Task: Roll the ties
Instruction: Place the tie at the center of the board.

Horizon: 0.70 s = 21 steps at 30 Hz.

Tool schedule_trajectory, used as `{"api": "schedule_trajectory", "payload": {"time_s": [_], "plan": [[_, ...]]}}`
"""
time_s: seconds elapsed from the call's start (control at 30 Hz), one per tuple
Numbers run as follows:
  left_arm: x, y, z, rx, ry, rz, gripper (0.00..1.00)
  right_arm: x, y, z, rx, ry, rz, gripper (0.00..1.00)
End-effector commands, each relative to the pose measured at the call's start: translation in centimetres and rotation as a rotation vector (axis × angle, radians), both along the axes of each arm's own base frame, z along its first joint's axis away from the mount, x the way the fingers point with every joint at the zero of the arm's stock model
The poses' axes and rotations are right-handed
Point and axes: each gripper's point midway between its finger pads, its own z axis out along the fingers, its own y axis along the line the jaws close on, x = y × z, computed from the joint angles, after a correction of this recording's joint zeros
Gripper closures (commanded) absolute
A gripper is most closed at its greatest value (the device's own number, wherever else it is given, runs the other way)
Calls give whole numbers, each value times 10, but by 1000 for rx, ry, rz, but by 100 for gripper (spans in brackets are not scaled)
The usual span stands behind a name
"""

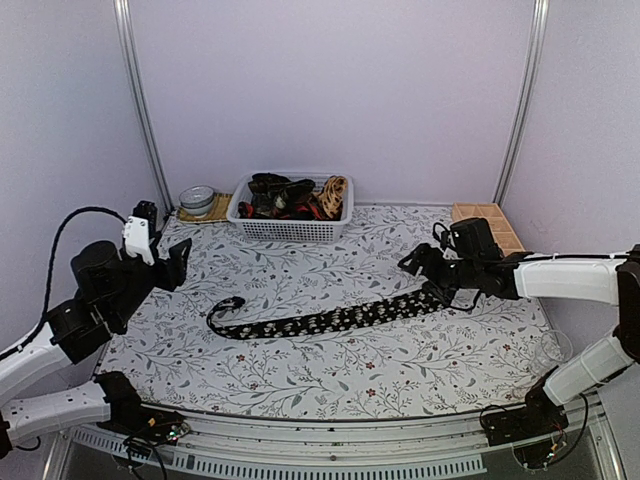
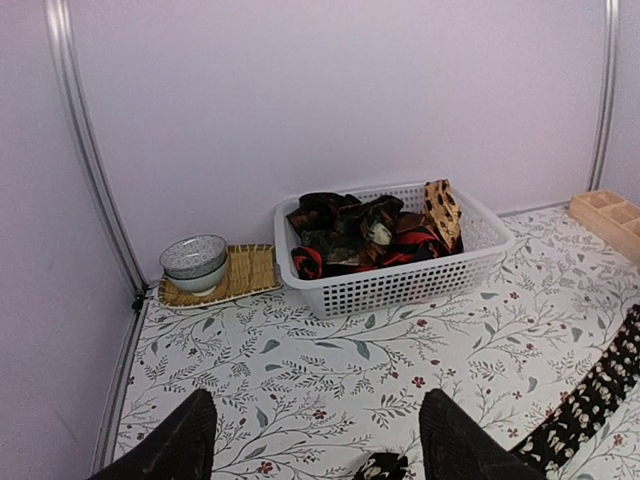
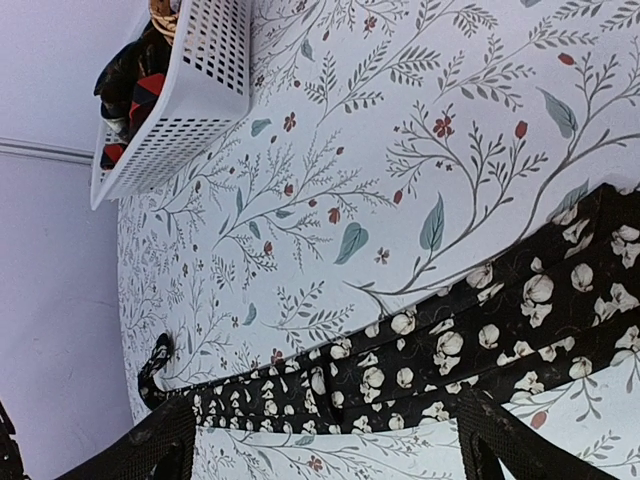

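Note:
A black tie with pale flower specks (image 1: 330,320) lies flat across the flowered table cloth, its narrow end curled at the left (image 1: 222,308). It also shows in the right wrist view (image 3: 450,350) and at the lower right of the left wrist view (image 2: 590,405). My right gripper (image 1: 440,285) hovers over the tie's wide end, open and empty; the tie runs crosswise past its fingertips (image 3: 500,440). My left gripper (image 1: 172,265) is open and empty, left of the tie's curled end (image 2: 382,467). More rolled ties (image 1: 290,197) lie in a white basket (image 1: 290,228).
A bowl (image 1: 198,198) stands on a woven mat (image 1: 205,213) left of the basket. A wooden compartment tray (image 1: 488,225) sits at the back right. Metal frame posts and pale walls ring the table.

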Motion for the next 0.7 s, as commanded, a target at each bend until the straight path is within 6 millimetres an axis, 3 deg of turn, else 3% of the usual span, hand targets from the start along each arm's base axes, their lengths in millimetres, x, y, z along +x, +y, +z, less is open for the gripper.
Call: {"api": "schedule_trajectory", "payload": {"time_s": [0.0, 0.1, 0.17, 0.43, 0.67], "plan": [[-12, 37, 8, -124, -53, 156, 30, 16, -2, 1, 19, -10, -2, 9], [-16, 46, 7, -192, -61, 198, 28, 21, -5, -5, 20, 6, -8, 9], [-12, 41, -1, -220, -28, 194, 22, 24, -4, -11, 16, 18, -5, 9], [33, -11, -69, -9, 289, 172, 3, 29, 10, -41, 21, 93, 45, 10], [39, -66, -102, 124, 387, -91, 0, 34, 18, -62, 13, 152, 69, 8]]}}
